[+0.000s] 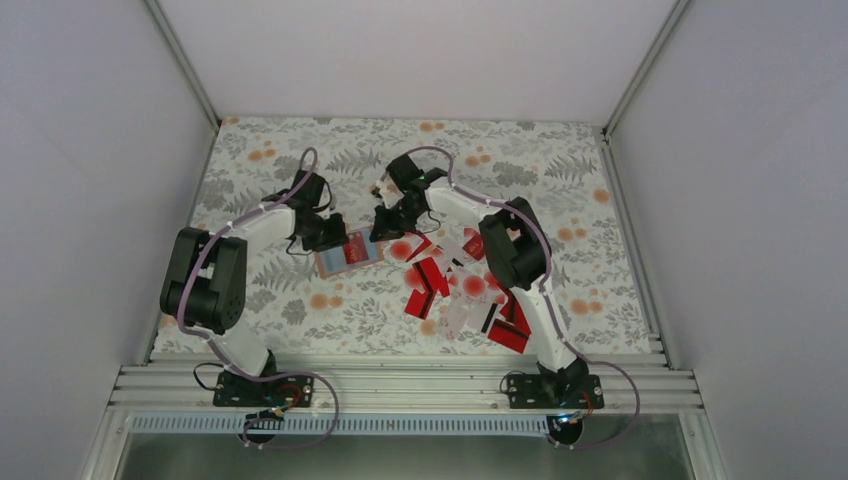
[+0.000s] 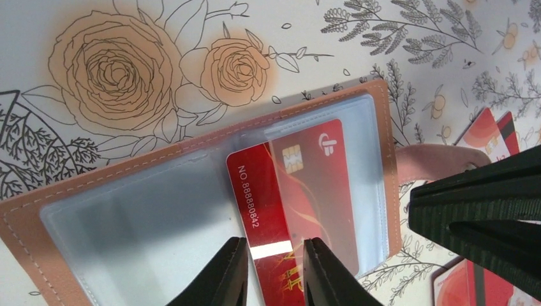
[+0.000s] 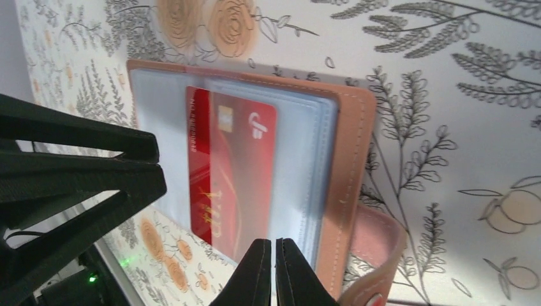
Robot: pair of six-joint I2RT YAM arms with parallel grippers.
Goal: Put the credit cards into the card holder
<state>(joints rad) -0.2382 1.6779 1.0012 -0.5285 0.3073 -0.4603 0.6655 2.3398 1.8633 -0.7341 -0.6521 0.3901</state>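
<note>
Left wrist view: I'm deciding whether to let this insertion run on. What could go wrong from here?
1. The red card lies straight, only partly under the clear sleeve. A push from the left jaws might jam a corner or ride it over the sleeve.
2. The card holder may slide under that push. Whether the shut right jaws pin it is unclear.

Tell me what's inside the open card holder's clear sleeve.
One red chip card sits partly inside the tan leather-like card holder, its numbered edge outside the sleeve. Anything beneath that card is hidden.
</note>
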